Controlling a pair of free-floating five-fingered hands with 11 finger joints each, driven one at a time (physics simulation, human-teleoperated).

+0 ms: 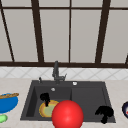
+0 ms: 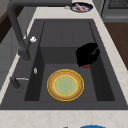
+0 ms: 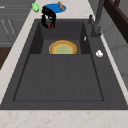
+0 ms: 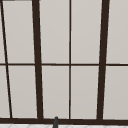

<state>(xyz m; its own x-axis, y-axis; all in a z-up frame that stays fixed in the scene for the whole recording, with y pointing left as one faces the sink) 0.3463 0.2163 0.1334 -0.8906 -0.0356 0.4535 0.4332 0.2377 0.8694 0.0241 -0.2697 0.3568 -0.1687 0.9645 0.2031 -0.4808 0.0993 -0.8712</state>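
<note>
A yellow-rimmed plate (image 1: pixel 47 109) with a green centre lies flat in the left basin of the dark sink (image 1: pixel 87 100). My left hand (image 1: pixel 45 97) hangs over the plate's back left. In the left side view this hand (image 2: pixel 87 53) is above the basin's front part with its fingers curled over a small red thing (image 2: pixel 85 66); in the right side view the hand (image 3: pixel 48 17) and the red thing (image 3: pixel 50 25) sit beyond the plate (image 3: pixel 62 47). My right hand (image 1: pixel 105 112) floats relaxed over the sink's front right corner. A large red ball (image 1: pixel 67 115) covers the plate's right part.
A dark faucet (image 1: pixel 56 72) stands behind the basin, with a white knob (image 1: pixel 74 83) beside it. On the left counter are a blue bowl (image 1: pixel 7 103) with a brown stick across it and a green thing (image 1: pixel 2 118). A dark dish (image 1: pixel 125 109) sits on the right counter.
</note>
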